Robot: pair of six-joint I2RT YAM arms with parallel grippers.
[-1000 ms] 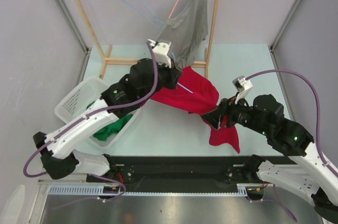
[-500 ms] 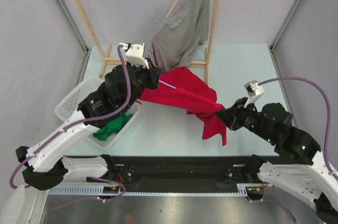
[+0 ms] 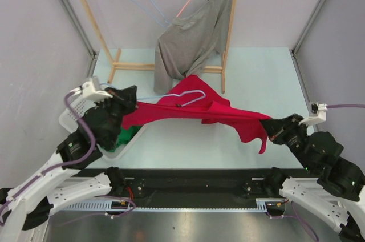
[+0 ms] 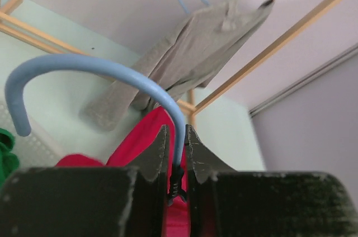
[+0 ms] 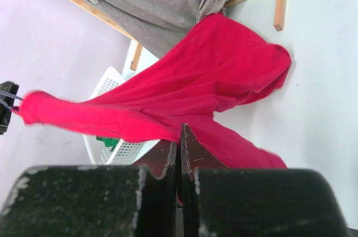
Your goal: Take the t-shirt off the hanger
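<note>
**A:** Item one, the garment?

**B:** Red t-shirt (image 3: 228, 117), stretched in a band over the near half of the desk (image 3: 256, 76), running from the left edge toward the right.

**A:** Hanger?

**B:** Pale blue hanger (image 4: 106, 72). Its hook is clamped in the left gripper (image 4: 174, 136), above the basket (image 3: 77, 111) at the left edge. One bare end shows on top of the cloth, mid-desk.

**A:** Right gripper (image 5: 179, 133)?

**B:** Closed on a fold of the t-shirt, near the near right corner.

**A:** Progress?

**B:** Partial, by my reading. The red cloth nearest the hook seems to wrap the wire, so the rest must be drawn clear.

**A:** Other stock?

**B:** Grey shirt (image 3: 191, 42), hung on the rack (image 3: 229, 31) at the far edge.
</note>
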